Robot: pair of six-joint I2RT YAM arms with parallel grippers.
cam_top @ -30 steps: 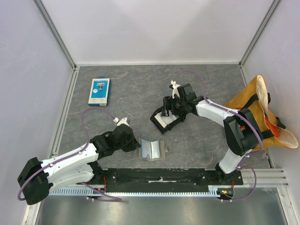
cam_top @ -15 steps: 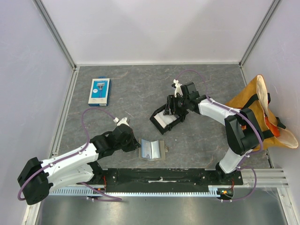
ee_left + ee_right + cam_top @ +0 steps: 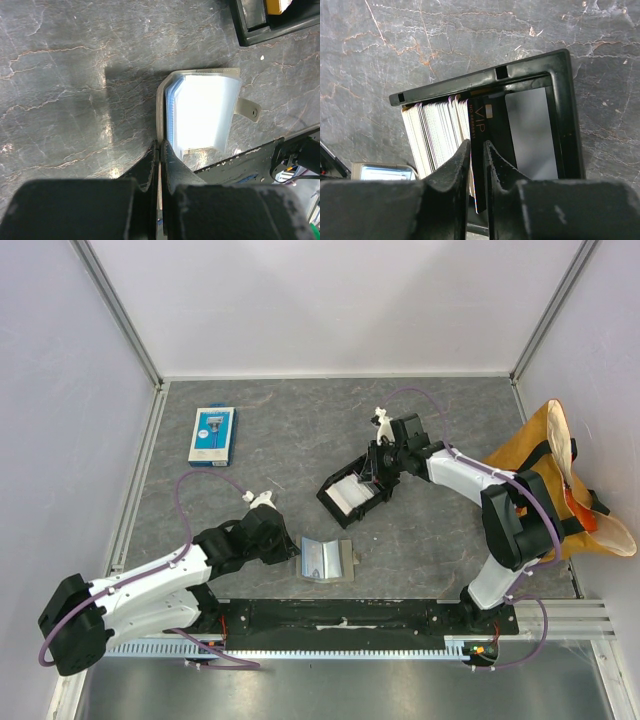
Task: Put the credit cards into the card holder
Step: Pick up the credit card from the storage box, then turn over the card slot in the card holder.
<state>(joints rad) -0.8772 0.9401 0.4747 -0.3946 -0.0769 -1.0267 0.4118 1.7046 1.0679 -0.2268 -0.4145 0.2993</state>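
Well, on my grey table [image 3: 450,540] I see the black tray [image 3: 565,100], then the open card holder [image 3: 200,107] with my left gripper [image 3: 159,146] squeezed on its edge, then the tray's credit cards [image 3: 432,135], my right gripper [image 3: 476,146] pinching a dark card [image 3: 480,125].

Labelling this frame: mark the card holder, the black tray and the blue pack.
card holder [image 3: 200,110]: left wrist view, clear pocket face.
black tray [image 3: 450,85]: right wrist view, far rim.
blue pack [image 3: 211,434]: top view, its front's middle.

arms [image 3: 150,590]: white shells | black joints | purple cables [image 3: 182,502] (looping)
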